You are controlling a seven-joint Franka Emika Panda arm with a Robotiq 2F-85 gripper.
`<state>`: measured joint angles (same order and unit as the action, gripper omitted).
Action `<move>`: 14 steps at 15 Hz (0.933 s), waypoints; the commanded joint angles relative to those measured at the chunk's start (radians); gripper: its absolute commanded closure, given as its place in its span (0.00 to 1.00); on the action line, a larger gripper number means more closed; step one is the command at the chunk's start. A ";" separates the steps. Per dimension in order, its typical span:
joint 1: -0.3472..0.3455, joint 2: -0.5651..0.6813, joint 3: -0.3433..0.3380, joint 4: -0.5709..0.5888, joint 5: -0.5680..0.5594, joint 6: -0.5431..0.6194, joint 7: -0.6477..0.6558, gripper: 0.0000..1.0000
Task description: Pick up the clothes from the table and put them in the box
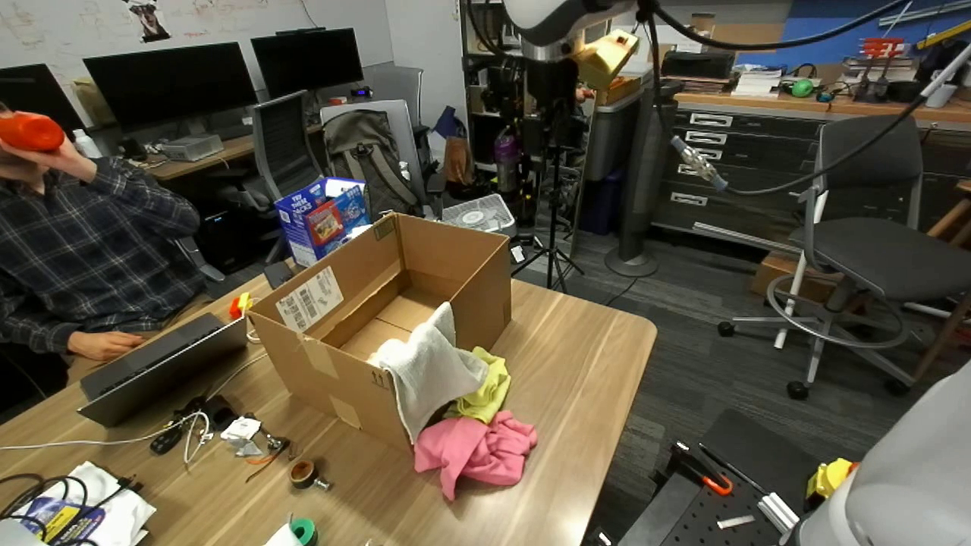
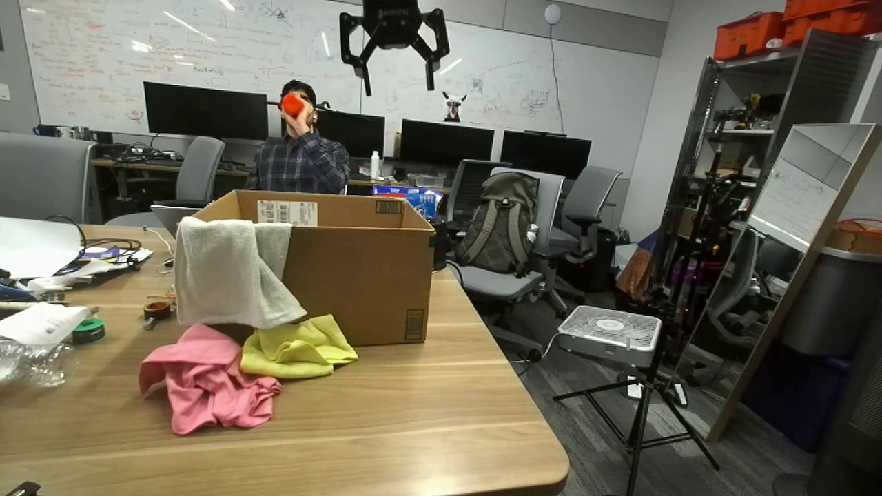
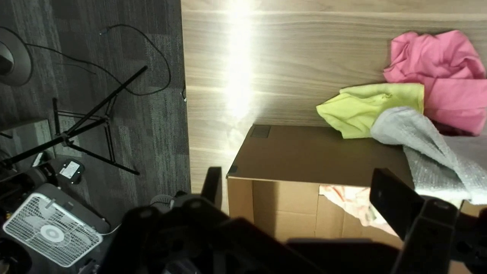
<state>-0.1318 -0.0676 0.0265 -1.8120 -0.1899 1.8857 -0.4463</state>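
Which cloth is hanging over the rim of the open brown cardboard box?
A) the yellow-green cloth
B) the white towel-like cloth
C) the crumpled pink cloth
B: in both exterior views, the white towel-like cloth is draped over the rim of the brown cardboard box, while the pink cloth and the yellow-green cloth lie on the light wooden table.

An office-like lab is suggested: in an exterior view, monitors [image 2: 446,143] are ranged from ten to one o'clock before a written-on whiteboard [image 2: 310,55]; in an exterior view, a robot arm [image 1: 561,19] is seen near twelve, a drawer bench [image 1: 758,152] at two.
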 commanded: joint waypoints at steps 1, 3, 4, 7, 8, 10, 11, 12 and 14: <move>0.033 -0.157 -0.053 -0.251 0.004 0.141 -0.066 0.00; 0.044 -0.223 -0.070 -0.370 -0.004 0.203 -0.085 0.00; 0.050 -0.251 -0.078 -0.428 -0.009 0.243 -0.088 0.00; 0.066 -0.323 -0.091 -0.572 -0.033 0.337 -0.082 0.00; 0.071 -0.338 -0.089 -0.609 -0.043 0.362 -0.065 0.00; 0.081 -0.362 -0.078 -0.676 -0.062 0.426 -0.025 0.00; 0.087 -0.370 -0.073 -0.702 -0.067 0.451 -0.007 0.00; 0.096 -0.372 -0.063 -0.728 -0.069 0.491 0.024 0.00; 0.111 -0.371 -0.042 -0.764 -0.069 0.542 0.083 0.00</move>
<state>-0.0466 -0.3972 -0.0366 -2.5030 -0.2355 2.3424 -0.4508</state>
